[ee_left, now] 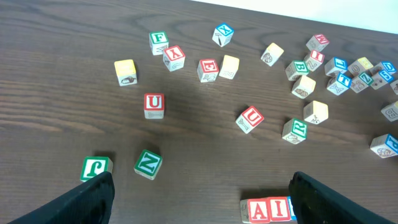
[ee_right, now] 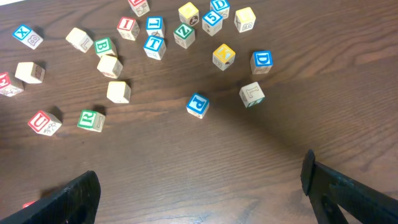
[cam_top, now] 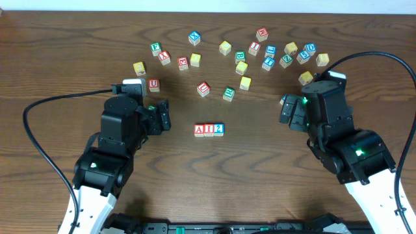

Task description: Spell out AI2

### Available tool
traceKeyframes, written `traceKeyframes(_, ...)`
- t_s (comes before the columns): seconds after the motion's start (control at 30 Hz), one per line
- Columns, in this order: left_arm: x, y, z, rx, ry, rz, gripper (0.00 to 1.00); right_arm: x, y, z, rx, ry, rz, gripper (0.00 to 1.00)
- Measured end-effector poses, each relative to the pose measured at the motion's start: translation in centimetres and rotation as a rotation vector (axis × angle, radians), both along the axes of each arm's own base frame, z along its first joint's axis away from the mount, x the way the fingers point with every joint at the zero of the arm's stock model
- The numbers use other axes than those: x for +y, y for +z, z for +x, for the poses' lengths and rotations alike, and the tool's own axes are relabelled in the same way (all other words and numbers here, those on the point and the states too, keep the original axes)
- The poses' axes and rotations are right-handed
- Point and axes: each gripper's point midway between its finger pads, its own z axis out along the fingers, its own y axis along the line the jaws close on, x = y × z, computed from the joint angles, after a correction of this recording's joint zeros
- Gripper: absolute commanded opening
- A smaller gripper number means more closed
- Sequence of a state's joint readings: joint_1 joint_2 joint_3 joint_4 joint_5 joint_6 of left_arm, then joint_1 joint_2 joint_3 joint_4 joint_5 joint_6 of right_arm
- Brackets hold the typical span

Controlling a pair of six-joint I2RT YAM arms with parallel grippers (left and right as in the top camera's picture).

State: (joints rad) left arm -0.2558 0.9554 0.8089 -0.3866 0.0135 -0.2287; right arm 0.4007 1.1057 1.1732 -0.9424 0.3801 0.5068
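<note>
The three cubes sit together in a short row near the middle of the table (cam_top: pixel 65 52), on the robot's side of it: the red A cube (cam_top: pixel 199 129) on the left, the red I cube (cam_top: pixel 208 129) in the middle and the blue 2 cube (cam_top: pixel 219 129) on the right. They lie side by side with no gap visible between them. The row's long axis runs left to right across the table, and from the robot's side it reads A, I, 2. The characters face up, with their tops pointing away from the robot toward the loose cubes (cam_top: pixel 242 67) scattered across the far half of the table, well apart from the row. The left gripper (cam_top: pixel 164 114) hangs just to the left of the row and a little beyond it, jaws wide apart with nothing between them. In the left wrist view the A and I show at the bottom edge, just beside the right-hand jaw, which hides most of the 2. The right gripper (cam_top: pixel 285 110) is well to the right of the row, also spread wide and holding nothing, with only bare wood between its jaws in its own wrist view.
</note>
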Motion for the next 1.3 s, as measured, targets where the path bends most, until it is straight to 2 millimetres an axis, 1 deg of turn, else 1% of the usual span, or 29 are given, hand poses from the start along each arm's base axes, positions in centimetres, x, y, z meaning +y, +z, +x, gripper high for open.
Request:
traceKeyframes(0.63, 0.1, -0.1, 0.0, 0.001, 0.003, 0.005, 0.89, 0.0, 0.0, 0.0, 0.000, 0.000, 0.000, 0.99)
traceKeyframes(0.8, 0.5, -0.7, -0.4, 0.028, 0.011, 0.037, 0.89, 0.0, 0.0, 0.0, 0.000, 0.000, 0.000, 0.99)
traceKeyframes(1.0, 1.2, -2.3, -1.6, 0.105, 0.020, 0.072, 0.89, 0.0, 0.0, 0.0, 0.001, 0.001, 0.000, 0.99)
traceKeyframes(1.1, 1.4, -2.6, -2.4, 0.131, 0.020, 0.079, 0.89, 0.0, 0.0, 0.0, 0.002, 0.001, -0.001, 0.99)
traceKeyframes(1.2, 1.7, -2.0, -3.6, 0.124, 0.022, 0.079, 0.89, 0.0, 0.0, 0.0, 0.002, 0.001, 0.000, 0.99)
traceKeyframes(1.3, 2.3, -0.2, -4.9, 0.067, 0.033, 0.071, 0.89, 0.0, 0.0, 0.0, 0.002, 0.001, 0.000, 0.99)
